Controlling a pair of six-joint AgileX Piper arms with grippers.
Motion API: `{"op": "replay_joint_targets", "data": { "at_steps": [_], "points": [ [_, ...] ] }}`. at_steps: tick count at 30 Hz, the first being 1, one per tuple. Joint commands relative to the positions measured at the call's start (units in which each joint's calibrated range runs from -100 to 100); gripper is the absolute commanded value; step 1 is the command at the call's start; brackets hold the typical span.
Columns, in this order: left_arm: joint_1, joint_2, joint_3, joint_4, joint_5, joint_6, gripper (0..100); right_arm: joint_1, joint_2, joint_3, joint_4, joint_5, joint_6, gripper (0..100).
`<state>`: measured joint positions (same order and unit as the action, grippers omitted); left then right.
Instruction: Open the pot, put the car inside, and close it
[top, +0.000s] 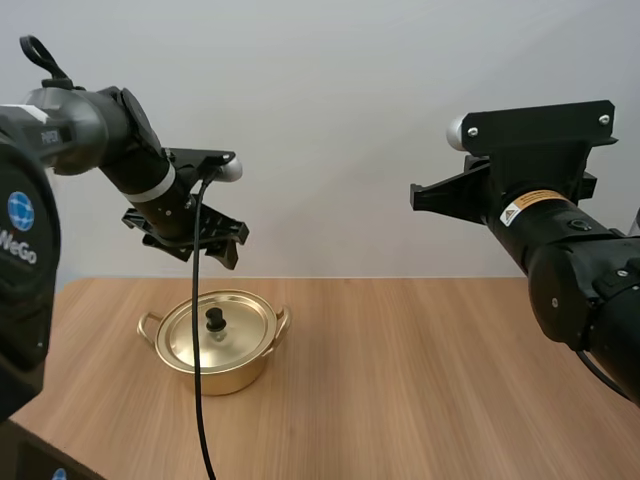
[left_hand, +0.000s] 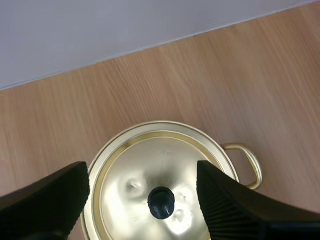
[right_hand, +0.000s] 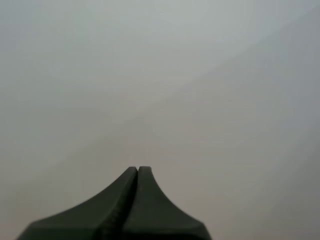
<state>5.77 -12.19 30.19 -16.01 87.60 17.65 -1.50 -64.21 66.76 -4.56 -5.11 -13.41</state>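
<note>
One pot (top: 236, 374) sits under left end effector (top: 200, 248).

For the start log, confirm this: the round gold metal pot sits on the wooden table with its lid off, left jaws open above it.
Not off: the left wrist view shows the gold lid with its black knob on the round gold metal pot. The rest stands.
</note>
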Motion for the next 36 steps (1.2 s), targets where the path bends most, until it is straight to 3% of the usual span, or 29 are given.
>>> {"op": "replay_joint_targets", "data": {
  "at_steps": [1,11,15,22,31,36],
  "points": [
    [-0.01,-5.09,-4.24,0.05,-2.17,-0.44,100,0.00,0.03,0.08,-0.05,0.01,0.01,0],
    [-0.01,-26.87,-5.47,0.05,-47.88,-5.04,100,0.00,0.03,0.08,-0.05,0.01,0.01,0],
    [-0.01,-33.23,-5.47,0.05,-55.85,-7.27,100,0.00,0.03,0.08,-0.05,0.01,0.01,0],
    [-0.01,-40.60,-3.72,0.05,-57.35,-12.25,100,0.00,0.03,0.08,-0.05,0.01,0.01,0],
    [-0.28,-52.97,17.83,0.08,-80.34,-13.17,100,0.00,0.03,0.08,-0.05,0.01,0.01,0],
    [-0.28,-61.26,32.01,0.65,-82.09,-13.07,100,0.00,0.03,0.08,-0.05,0.01,0.01,0]
  ]
}}
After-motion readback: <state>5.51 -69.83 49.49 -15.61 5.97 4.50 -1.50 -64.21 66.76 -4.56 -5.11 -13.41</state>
